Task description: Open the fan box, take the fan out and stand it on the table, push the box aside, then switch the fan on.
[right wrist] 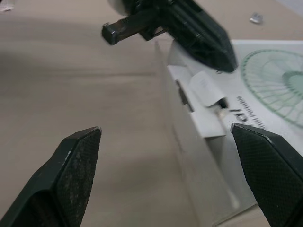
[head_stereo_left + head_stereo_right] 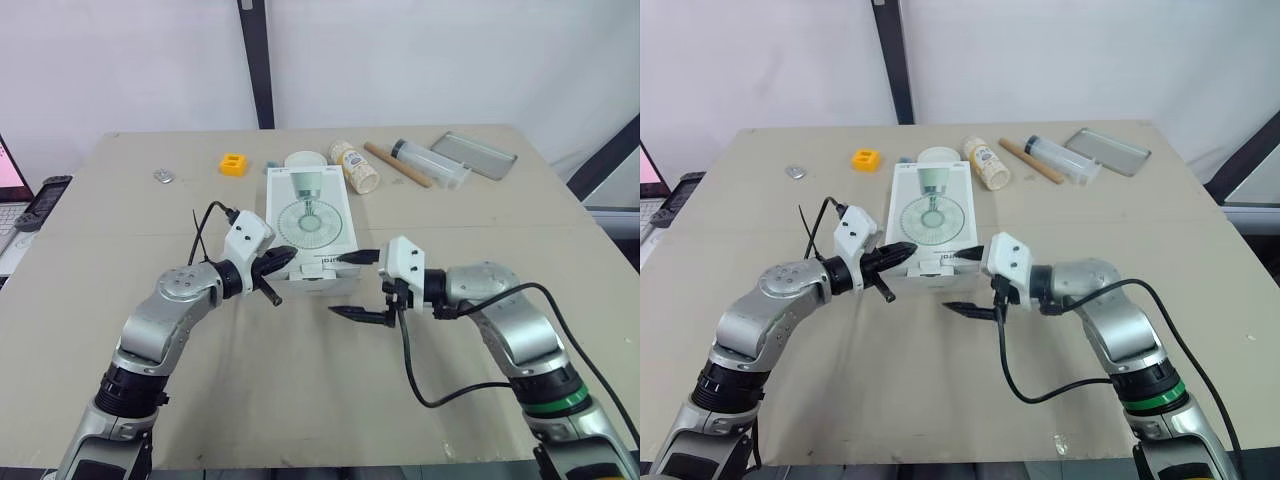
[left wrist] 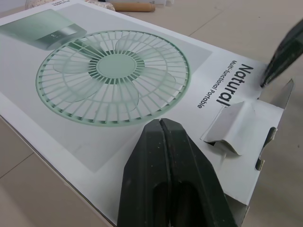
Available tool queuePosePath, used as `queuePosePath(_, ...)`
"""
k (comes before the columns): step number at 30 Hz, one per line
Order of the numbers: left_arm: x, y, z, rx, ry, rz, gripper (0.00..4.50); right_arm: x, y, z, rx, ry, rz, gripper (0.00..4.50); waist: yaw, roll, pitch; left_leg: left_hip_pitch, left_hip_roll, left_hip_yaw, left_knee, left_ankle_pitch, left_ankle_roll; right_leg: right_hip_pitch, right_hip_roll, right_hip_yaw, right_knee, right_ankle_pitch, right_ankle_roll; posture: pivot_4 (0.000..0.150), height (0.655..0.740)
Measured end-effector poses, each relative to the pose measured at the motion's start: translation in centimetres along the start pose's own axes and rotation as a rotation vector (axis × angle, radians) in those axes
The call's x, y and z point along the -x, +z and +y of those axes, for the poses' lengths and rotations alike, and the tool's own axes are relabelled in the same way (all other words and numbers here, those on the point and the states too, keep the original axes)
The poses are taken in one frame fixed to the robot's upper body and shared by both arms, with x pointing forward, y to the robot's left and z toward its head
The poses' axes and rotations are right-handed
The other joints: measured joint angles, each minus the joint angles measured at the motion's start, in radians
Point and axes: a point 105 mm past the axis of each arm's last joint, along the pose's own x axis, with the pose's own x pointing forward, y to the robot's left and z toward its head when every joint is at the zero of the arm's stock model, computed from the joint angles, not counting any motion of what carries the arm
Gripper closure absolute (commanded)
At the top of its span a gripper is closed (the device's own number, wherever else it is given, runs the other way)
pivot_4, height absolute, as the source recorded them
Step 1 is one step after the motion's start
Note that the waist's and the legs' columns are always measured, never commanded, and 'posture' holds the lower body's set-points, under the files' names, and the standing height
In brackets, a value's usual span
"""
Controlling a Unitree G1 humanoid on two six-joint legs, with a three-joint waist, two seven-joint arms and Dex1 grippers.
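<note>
Fan box (image 2: 311,225) flat at frame centre, near-end flap (image 3: 236,125) part lifted. Behind it, upper centre, well apart from both grippers: 1 yellow block (image 2: 233,163), 1 white lid (image 2: 305,160), 1 bottle (image 2: 357,166) on its side, 1 wooden rod (image 2: 397,164), 1 clear tube (image 2: 430,163), 1 metal tray (image 2: 474,154). Left gripper (image 2: 287,257) pinched closed, empty, tip over box's near edge. Right gripper (image 2: 338,285) spread wide at near right corner.

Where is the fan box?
In the head views, the fan box lies flat in the middle of the table, its near end between the shut left gripper and the open right gripper.
</note>
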Motion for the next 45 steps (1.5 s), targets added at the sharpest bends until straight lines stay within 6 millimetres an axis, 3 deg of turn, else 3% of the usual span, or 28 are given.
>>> queuePosePath(9,0.0,0.0,-0.1,0.0,-0.002,0.0,4.48,1.0,-1.5,2.5,-0.073,0.096,0.046,0.0,0.004,0.0,0.0,0.0,0.0,0.0,0.0,0.0,0.0,0.0,0.0,0.0,0.0,0.0,0.0,0.15,0.74)
queuePosePath(14,0.0,-0.1,0.0,0.003,-0.001,0.001,4.48,2.2,-3.4,4.4,-0.174,0.163,0.123,0.0,0.005,-0.001,0.0,0.0,0.0,0.0,0.0,0.0,0.0,0.001,0.0,0.0,-0.001,0.0,0.0,0.15,0.74)
queuePosePath(17,-0.1,-0.1,0.0,0.009,0.002,-0.001,4.48,2.0,-4.1,3.7,-0.209,0.103,0.122,0.0,0.004,-0.001,0.0,0.002,0.0,0.001,0.0,0.0,0.0,0.002,0.0,0.0,0.0,0.0,0.0,0.15,0.74)
queuePosePath(24,-0.1,0.0,-0.1,0.02,-0.003,-0.005,4.48,3.0,-5.0,0.2,-0.306,-0.102,0.087,0.0,0.006,-0.001,0.0,0.002,0.0,0.0,0.0,0.0,0.0,0.002,0.0,0.0,0.0,0.0,0.0,0.15,0.74)
queuePosePath(28,-0.1,0.0,-0.1,0.025,0.001,-0.006,4.48,2.8,-5.5,-0.1,-0.319,-0.132,0.081,0.0,0.005,-0.001,0.0,0.002,0.0,0.0,0.0,0.0,0.0,0.002,0.0,0.001,0.0,0.0,0.0,0.15,0.74)
queuePosePath(45,-0.4,0.0,-0.9,0.034,-0.009,-0.009,4.48,0.9,-4.5,-0.6,-0.309,-0.165,0.018,0.0,0.005,-0.001,0.0,0.002,0.0,0.0,0.0,0.0,0.0,0.002,0.0,0.0,-0.001,0.0,0.0,0.15,0.74)
